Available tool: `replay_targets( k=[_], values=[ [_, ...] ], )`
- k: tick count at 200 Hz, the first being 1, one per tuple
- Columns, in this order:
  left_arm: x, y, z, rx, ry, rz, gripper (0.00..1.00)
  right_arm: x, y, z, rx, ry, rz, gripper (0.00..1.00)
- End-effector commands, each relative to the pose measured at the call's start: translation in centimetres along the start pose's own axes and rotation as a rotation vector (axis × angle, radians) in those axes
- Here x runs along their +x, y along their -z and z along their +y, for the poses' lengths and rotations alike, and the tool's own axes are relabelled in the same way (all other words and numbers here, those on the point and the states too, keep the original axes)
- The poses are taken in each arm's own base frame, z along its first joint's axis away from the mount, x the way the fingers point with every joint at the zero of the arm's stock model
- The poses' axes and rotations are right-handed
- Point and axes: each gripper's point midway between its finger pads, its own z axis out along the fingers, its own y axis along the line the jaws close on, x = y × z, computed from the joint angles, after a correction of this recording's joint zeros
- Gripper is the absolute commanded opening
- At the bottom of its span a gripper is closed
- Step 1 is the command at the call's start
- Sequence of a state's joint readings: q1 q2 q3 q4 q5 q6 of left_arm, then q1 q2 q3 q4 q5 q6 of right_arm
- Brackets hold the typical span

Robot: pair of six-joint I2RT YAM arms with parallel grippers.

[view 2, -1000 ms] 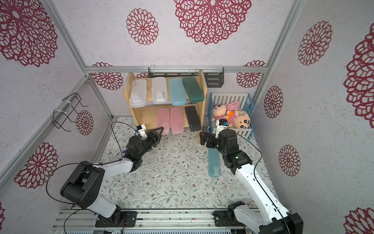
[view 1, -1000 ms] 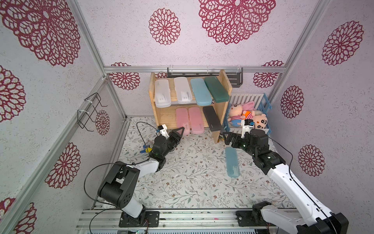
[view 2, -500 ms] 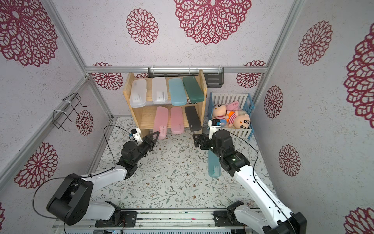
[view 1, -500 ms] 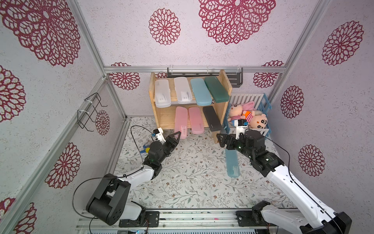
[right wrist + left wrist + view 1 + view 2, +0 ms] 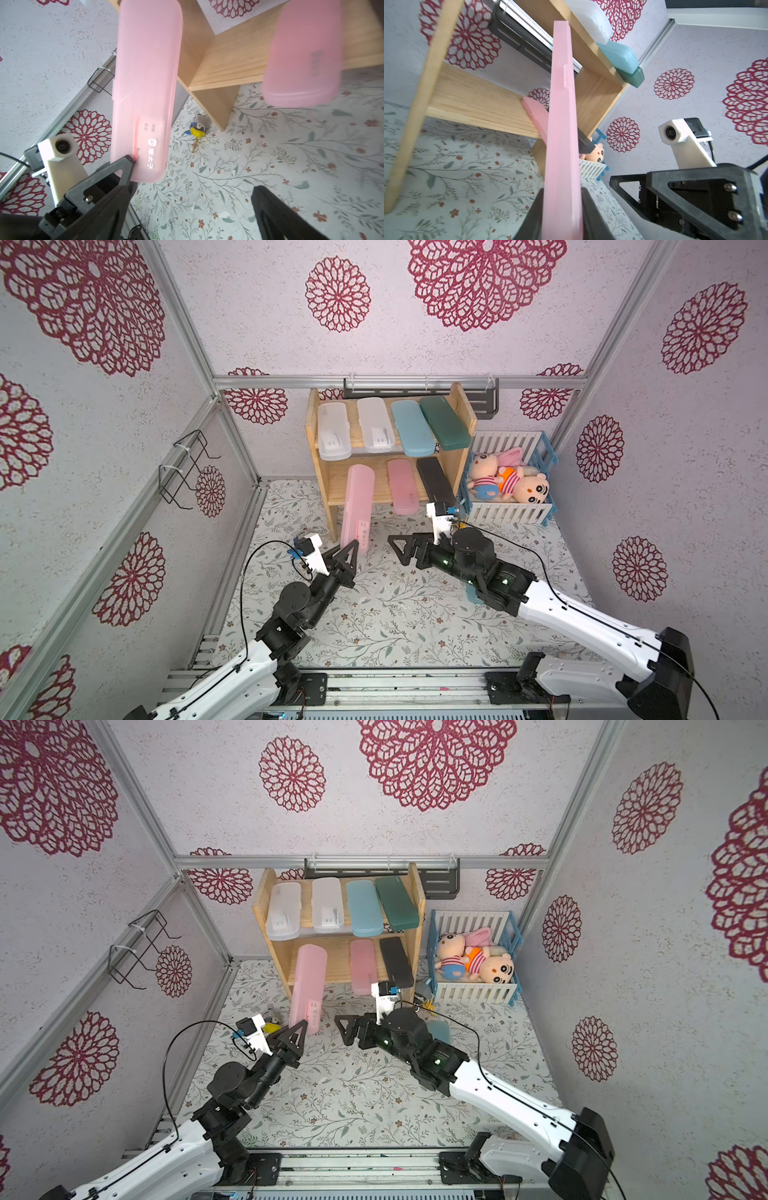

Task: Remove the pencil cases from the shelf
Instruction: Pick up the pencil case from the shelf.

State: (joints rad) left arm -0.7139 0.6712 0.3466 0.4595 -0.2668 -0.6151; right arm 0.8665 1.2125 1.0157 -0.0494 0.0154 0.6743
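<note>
L gripper point(image 5: 561, 194) was clamped on near end of pink case point(image 5: 358, 506), jaws pinching its flat faces. Case reached away, far end at lower tier of shelf point(image 5: 322, 472); touching or not, couldn't tell. R gripper point(image 5: 191, 178) gaped wide, empty, near, to its right. On lower tier lay second pink case point(image 5: 402, 487) & black case point(image 5: 435, 483). Judged: light, stiff, slick plastic; end hold lets it swing, so grip nearer mid-length, squeezing lid & base together.

Shelf point(image 5: 336, 485) top tier: two white cases point(image 5: 333, 430), blue case point(image 5: 411, 429), green case point(image 5: 439, 422). Lower tier: pink case point(image 5: 402, 485), black case point(image 5: 434, 481). Shelf, crate point(image 5: 507, 512) on desk point(image 5: 374, 614).
</note>
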Motion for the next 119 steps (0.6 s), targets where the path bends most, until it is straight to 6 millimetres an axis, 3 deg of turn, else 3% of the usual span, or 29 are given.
replay_targets(
  k=[1, 56, 119],
  values=[
    [0.7, 0.7, 1.5, -0.075, -0.102, 0.02, 0.0, -3.0, -1.2, 3.6, -0.078, -0.03, -0.089, 0.99],
    [0.6, 1.2, 1.0, -0.053, -0.096, 0.015, 0.0, -2.0, -6.5, 6.4, -0.129, -0.015, -0.025, 0.99],
    [-0.1, 2.1, 1.0, -0.049, -0.098, -0.006, 0.0, -1.0, -10.1, 7.7, -0.168, -0.019, 0.023, 0.99]
  ],
)
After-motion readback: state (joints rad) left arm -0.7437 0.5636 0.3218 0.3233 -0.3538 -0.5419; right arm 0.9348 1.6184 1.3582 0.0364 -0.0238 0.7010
